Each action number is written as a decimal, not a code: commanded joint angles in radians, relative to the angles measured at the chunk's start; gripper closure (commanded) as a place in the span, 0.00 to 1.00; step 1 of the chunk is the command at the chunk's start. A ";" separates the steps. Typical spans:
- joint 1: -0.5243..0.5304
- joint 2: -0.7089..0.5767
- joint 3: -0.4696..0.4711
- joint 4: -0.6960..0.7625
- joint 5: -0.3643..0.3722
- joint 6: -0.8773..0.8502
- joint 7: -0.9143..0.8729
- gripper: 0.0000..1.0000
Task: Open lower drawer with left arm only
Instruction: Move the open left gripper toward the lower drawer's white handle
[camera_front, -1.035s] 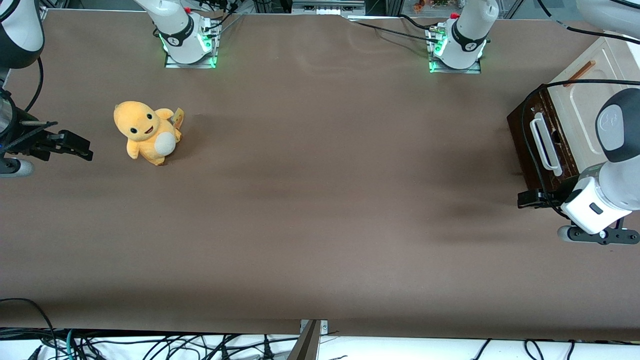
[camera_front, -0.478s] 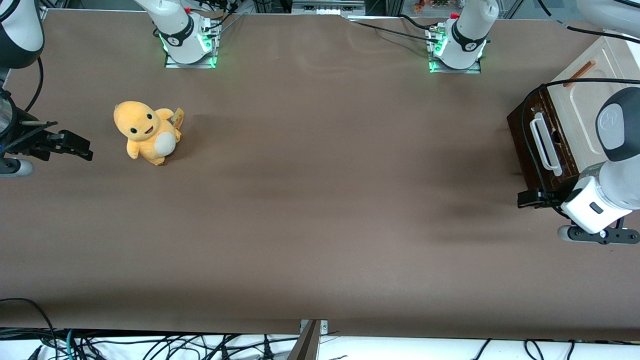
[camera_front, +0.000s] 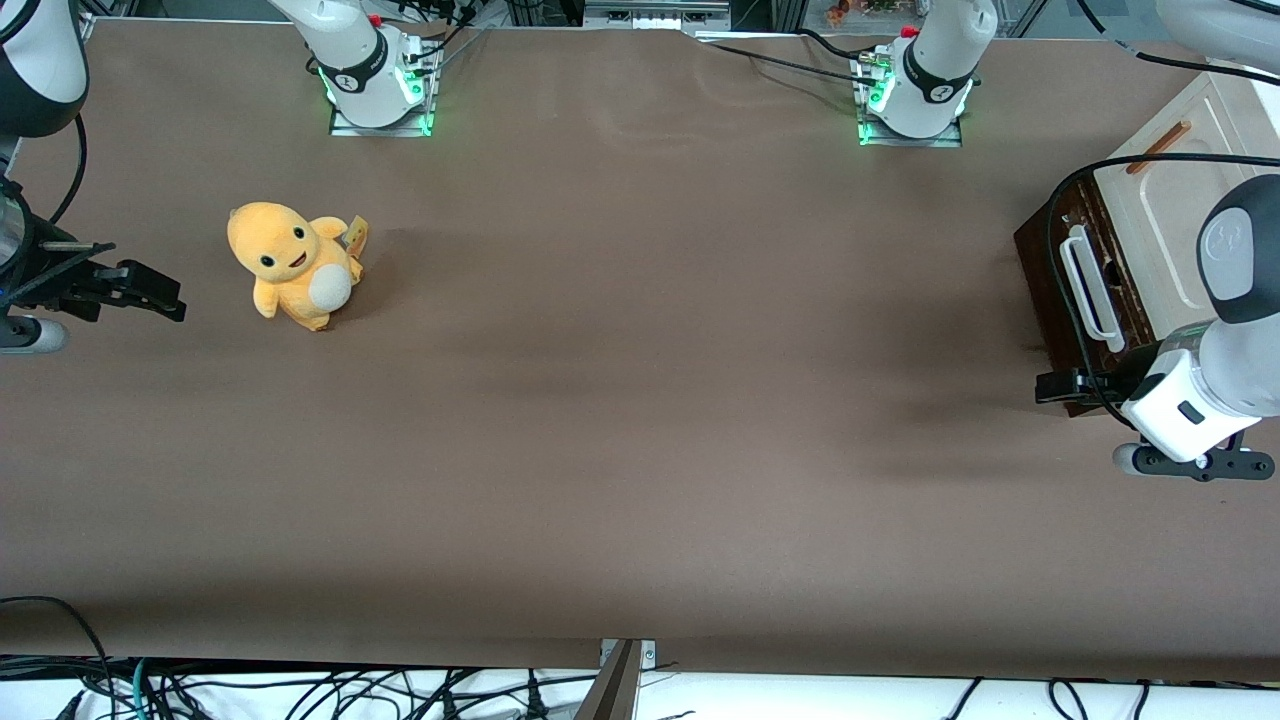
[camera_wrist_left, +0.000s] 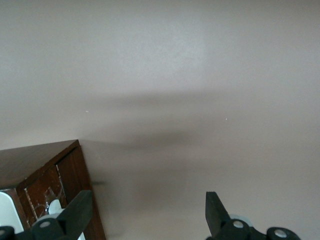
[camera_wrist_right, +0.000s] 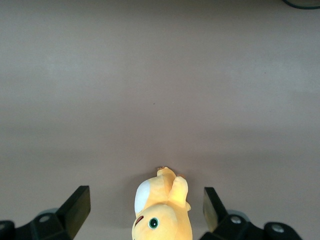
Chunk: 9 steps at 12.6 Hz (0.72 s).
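The lower drawer (camera_front: 1045, 262) is a dark brown wooden front with a white loop handle (camera_front: 1088, 288), at the working arm's end of the table. The left arm (camera_front: 1215, 370) reaches in above it. Its small black gripper (camera_front: 1050, 386) hangs at the drawer's corner nearest the front camera, a little nearer that camera than the handle. In the left wrist view the gripper (camera_wrist_left: 147, 215) is open and empty, one finger (camera_wrist_left: 75, 212) over the drawer's corner (camera_wrist_left: 47, 167). The white handle (camera_wrist_left: 7, 212) shows only partly there.
A cream panel (camera_front: 1165, 225) with a thin orange-brown handle (camera_front: 1158, 147) tops the cabinet above the drawer. A yellow plush toy (camera_front: 290, 265) sits toward the parked arm's end, also in the right wrist view (camera_wrist_right: 160, 212). Brown table cloth (camera_front: 640, 400) spreads in front of the drawer.
The gripper and wrist have moved slightly farther from the front camera, closer to the drawer's white handle. The drawer and the plush toy have not moved.
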 joint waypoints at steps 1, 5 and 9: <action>-0.008 -0.018 -0.005 -0.012 0.052 -0.026 0.009 0.00; -0.033 -0.018 -0.008 -0.017 0.137 -0.049 0.002 0.00; -0.094 -0.014 -0.010 -0.063 0.308 -0.079 -0.136 0.00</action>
